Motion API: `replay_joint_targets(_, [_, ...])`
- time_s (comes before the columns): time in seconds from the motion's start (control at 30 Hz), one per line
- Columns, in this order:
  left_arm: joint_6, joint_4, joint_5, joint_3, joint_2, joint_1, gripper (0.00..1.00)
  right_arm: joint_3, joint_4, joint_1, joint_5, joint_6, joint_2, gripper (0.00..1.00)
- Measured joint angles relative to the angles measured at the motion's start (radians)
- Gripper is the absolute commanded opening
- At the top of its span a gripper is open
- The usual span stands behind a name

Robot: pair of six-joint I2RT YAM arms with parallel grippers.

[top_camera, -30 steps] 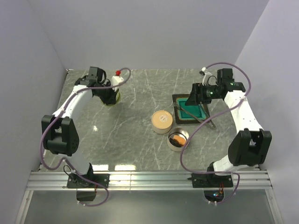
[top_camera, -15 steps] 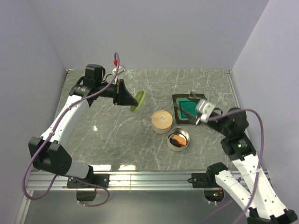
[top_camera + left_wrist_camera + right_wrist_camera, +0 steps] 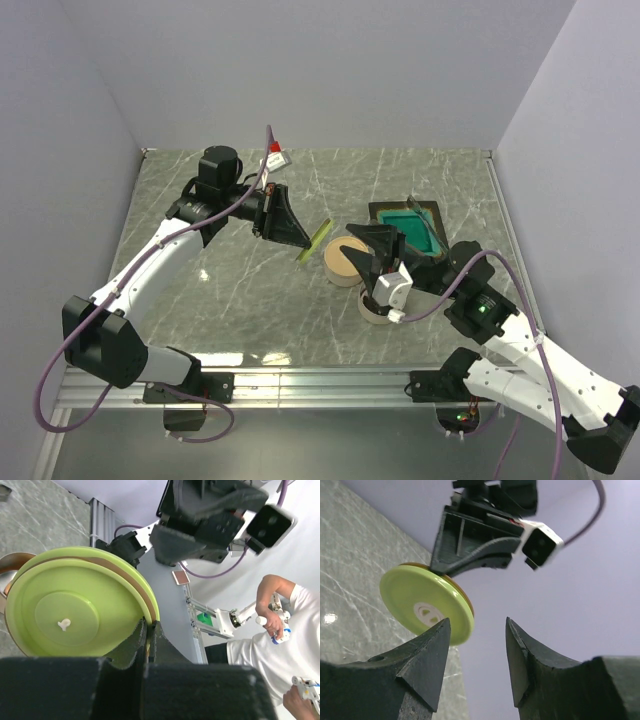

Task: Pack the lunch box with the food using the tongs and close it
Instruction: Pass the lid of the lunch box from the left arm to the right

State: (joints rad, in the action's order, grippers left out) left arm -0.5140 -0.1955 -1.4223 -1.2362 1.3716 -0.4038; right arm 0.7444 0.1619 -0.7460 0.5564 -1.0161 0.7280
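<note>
Top external view: left gripper [image 3: 292, 234] is clenched on the rim of the green lid [image 3: 314, 240]. The lid is held up off the table [image 3: 230, 290] and seen edge-on, its edge line running near-left to far-right, face tilted toward the right arm. Right gripper [image 3: 365, 250] is just right of the lid, above the tan round tin [image 3: 342, 265], pointed at the lid, near it but apart. Left wrist view: lid [image 3: 70, 615] fills much of the left half of the frame, fingers [image 3: 137, 640] pinched on its lower edge, no gap. Right wrist view: jaws parted, nothing between them, lid [image 3: 422, 605] ahead and left of the gap, not inside it. So the lid lies left of the right gripper; the left arm has it and the right arm is the free one close by. Lid look: flat glossy lime-green disc, brown-tan band round the rim, small white mark at centre. Open tin [image 3: 372, 312] is on the near side of the tan round tin, mostly covered by the right wrist, so the food inside cannot be made out. Teal tray [image 3: 425, 235] lies beyond the right gripper. The tongs lie across the right part of the tray. Judgement: this is lid placement or a handover. Either way the lid must go right and toward the near edge to reach the open tin, and turn flat first. Risk: with only a thin rim pinch, the lid could swing or slip.
</note>
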Motion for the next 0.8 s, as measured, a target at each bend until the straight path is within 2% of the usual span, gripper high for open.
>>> replay_joint_targets(0.23, [-0.007, 0.008, -0.016, 0.008, 0.000, -0.025, 0.00, -0.002, 0.005, -0.068, -0.019, -0.147, 0.053, 0.46])
replay_joint_targets(0.4, [-0.007, 0.005, -0.022, 0.021, 0.000, -0.041, 0.00, -0.002, -0.001, -0.092, -0.040, -0.220, 0.090, 0.43])
replay_joint_targets(0.8, [-0.007, 0.004, -0.021, 0.022, 0.004, -0.071, 0.00, -0.013, -0.039, -0.112, -0.043, -0.372, 0.099, 0.21])
